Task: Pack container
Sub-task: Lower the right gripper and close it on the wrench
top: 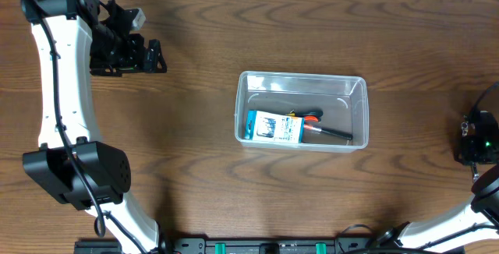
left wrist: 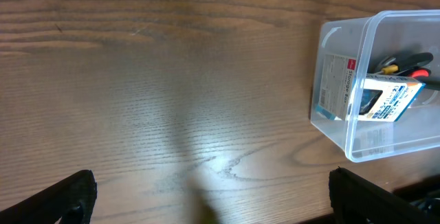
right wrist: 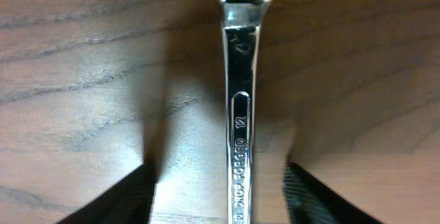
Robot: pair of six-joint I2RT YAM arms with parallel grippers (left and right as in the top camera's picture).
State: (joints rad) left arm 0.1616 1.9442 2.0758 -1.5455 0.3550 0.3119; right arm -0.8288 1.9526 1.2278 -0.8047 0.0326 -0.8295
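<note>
Container sits well left of your right gripper, wrench not yet packed.
Its fingers stand released either side of the shank; lower straight, clench mid-shank, keep it centred. Left gripper released too.

container top open; card pack, tools block near half.

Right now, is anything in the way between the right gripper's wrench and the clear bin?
Nothing visible. The wrench lies on the table between the right gripper's open fingers, and only bare wood separates that arm from the bin. The bin has no lid; a card pack and an orange-handled tool lie inside.
</note>
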